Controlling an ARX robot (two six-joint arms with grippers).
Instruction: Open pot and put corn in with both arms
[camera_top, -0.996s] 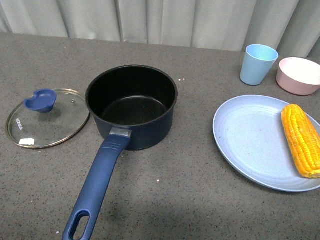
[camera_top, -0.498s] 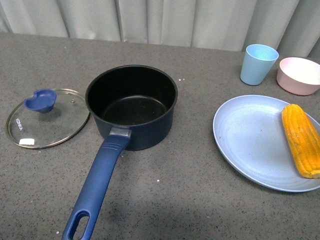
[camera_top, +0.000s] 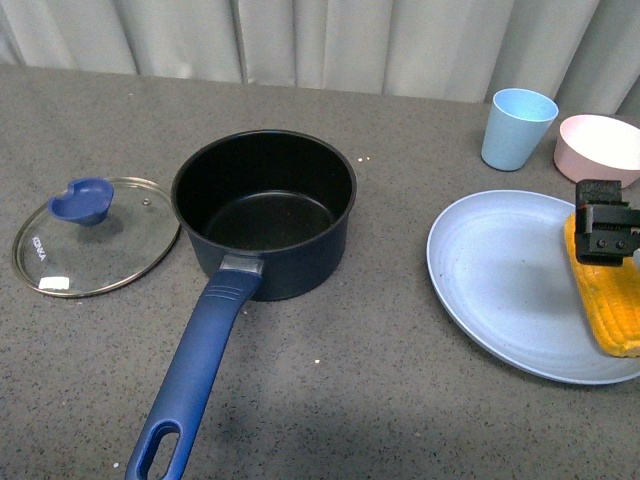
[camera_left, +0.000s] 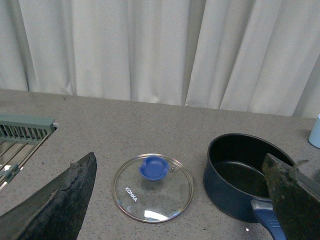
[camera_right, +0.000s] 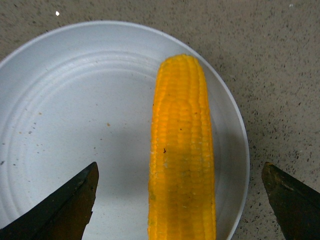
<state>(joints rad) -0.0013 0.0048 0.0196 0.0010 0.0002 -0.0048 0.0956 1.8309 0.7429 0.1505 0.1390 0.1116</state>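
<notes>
The right hand (camera_top: 604, 226) hangs over the far end of the corn (camera_top: 606, 312), open, its two fingers (camera_right: 70, 202) spread wide to either side of the cob and clear of it. The corn lies lengthwise on the right part of a pale blue plate (camera_top: 500, 270), which sits by the right edge of the counter (camera_top: 400, 400). The left hand (camera_left: 175, 200) does not show in the front view; its wrist view shows it open too, fingers far apart, raised above the counter and facing the lid (camera_left: 152, 187) and the pot (camera_left: 230, 200). The pot stands uncovered and empty near the middle of the counter, its long blue handle (camera_top: 195, 370) pointing to the near edge. The glass lid lies flat just left of the pot, almost touching its wall, blue knob (camera_top: 82, 199) up. A light blue cup (camera_top: 517, 128) and a pink bowl (camera_top: 600, 150) stand near each other at the far right corner, before the curtain (camera_top: 330, 40). A green rack (camera_left: 25, 131) shows at the left edge.
</notes>
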